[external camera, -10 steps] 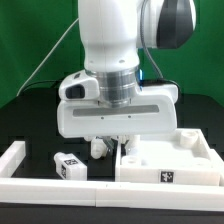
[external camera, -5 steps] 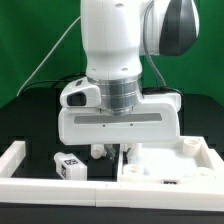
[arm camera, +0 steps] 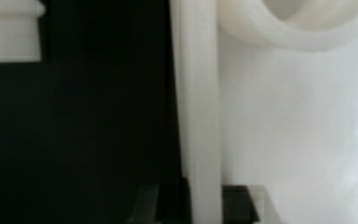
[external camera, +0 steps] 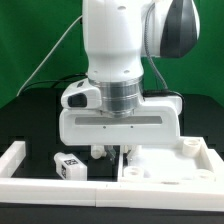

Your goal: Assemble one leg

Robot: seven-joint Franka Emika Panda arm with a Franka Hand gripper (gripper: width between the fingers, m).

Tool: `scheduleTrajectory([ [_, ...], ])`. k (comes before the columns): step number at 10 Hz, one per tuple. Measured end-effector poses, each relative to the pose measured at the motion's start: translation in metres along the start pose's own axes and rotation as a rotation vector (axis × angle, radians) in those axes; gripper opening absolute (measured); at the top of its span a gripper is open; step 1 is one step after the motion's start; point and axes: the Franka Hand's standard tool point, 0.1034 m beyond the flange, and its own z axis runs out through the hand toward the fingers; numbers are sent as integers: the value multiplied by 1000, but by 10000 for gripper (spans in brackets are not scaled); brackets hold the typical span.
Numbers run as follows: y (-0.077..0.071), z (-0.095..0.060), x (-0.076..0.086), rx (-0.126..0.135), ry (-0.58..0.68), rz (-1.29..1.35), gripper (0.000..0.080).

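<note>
1. The small white plastic block-shaped leg, with a black-and-white square tag on its face, lies on the black worktop. It is toward the front edge, on the exterior view's left, just inside the long white border rails.
2. The white robot arm is not over the leg. Its claw is down at the nearest edge of the large flat white plastic panel, which fills the exterior view's right part of the worktop.
3. In the wrist view the claw straddles that panel's raised edge. One dark fingertip sits on each side with no gap showing, so I take it to be clamped on the panel rather than standing apart.
4. The leg is near the claw but apart from it, and nothing touches it.
5. The leg looks light and rigid, with smooth, probably slippery plastic faces, so a loose pinch could let it twist or squirt out.
6. I would grip it across two opposite flat sides near mid-length, with the pads square to the faces. That leaves the end that goes into the panel free.
</note>
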Motion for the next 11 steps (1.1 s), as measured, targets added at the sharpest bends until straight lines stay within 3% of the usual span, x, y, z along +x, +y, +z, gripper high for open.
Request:
scheduleTrajectory([
  [6, 0, 5, 4, -16, 10, 34, 58],
  [7, -1, 5, 4, -14, 10, 37, 108],
  [8, -1, 5, 4, -13, 10, 38, 108],
  [9, -1, 5, 4, -13, 10, 38, 297],
  [10, -1, 4, 4, -12, 11, 38, 434],
  [11, -1, -6, 1, -5, 2, 33, 434],
])
